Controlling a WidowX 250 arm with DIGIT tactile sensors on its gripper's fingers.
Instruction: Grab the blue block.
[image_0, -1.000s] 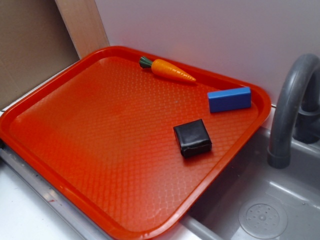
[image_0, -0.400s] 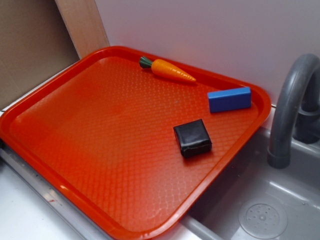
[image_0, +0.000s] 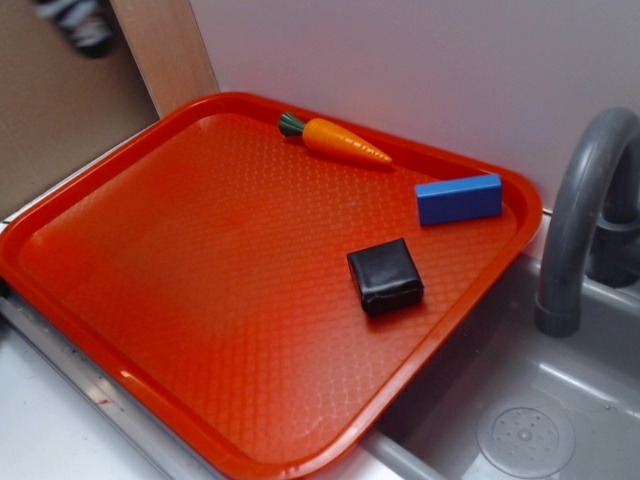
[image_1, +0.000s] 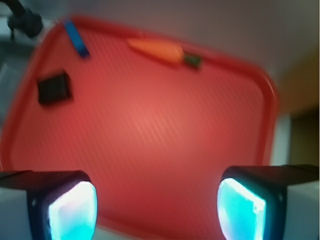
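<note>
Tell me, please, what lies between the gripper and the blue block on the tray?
Only bare tray. In the wrist view, the open gripper is at the bottom and the blue block at the far upper left; the black block sits just beside that line.

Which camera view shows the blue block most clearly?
The exterior view: the blue block is sharp there, lying on the red tray near its far right corner. The wrist view shows it only as a blurred, small blue bar at top left.

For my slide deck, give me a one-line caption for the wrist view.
Open gripper high above red plastic tray holding small blue rectangular block, black square block, orange toy carrot.
</note>
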